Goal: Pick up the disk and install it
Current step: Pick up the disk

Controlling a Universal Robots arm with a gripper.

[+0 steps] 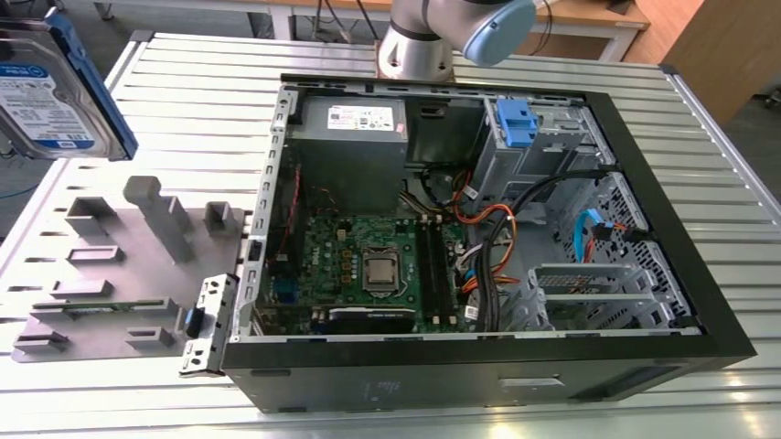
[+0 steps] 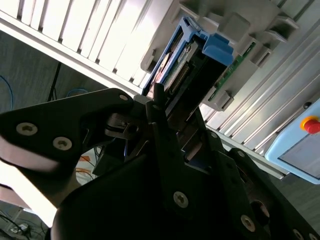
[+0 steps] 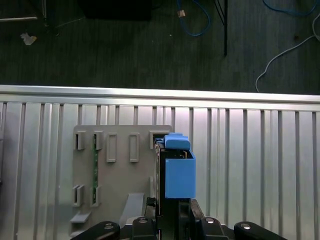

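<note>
MID-CARRY, DISK IN HAND: My tool (image 3: 172, 212) is pinched on the disk (image 3: 176, 167), a finger to either side. The drive stands on edge w/ its blue carrier handle pointing away from my wrist, as the first wrist view has it. In the exterior view the disk (image 1: 51, 87) hangs high at that view's left, label face showing. It is off the slatted tabletop (image 1: 683, 119) and above the grey fixture (image 1: 110, 274) of slots and posts. The open PC case (image 1: 427, 380) sits well apart, toward the exterior view's right. A blue bracket (image 1: 518, 123) sits in the drive bay at the case's far corner, near the arm's base (image 1: 422, 46).

My read: pick-up looks done, install not yet, so this is the carry. To do it well, I'd hold the pinch square on the metal faces, not on the plastic rails, which prob. flex. No tilt, so the drive can't pivot btwn the pads, and enough height to clear the fixture posts and the case wall. Main risk, imo, is a slip or twist in the grip, leaving the rails out of line w/ the bay. Whether the pads sit fully on metal I can't tell, since my own housing hides the contact in both wrist views.
</note>
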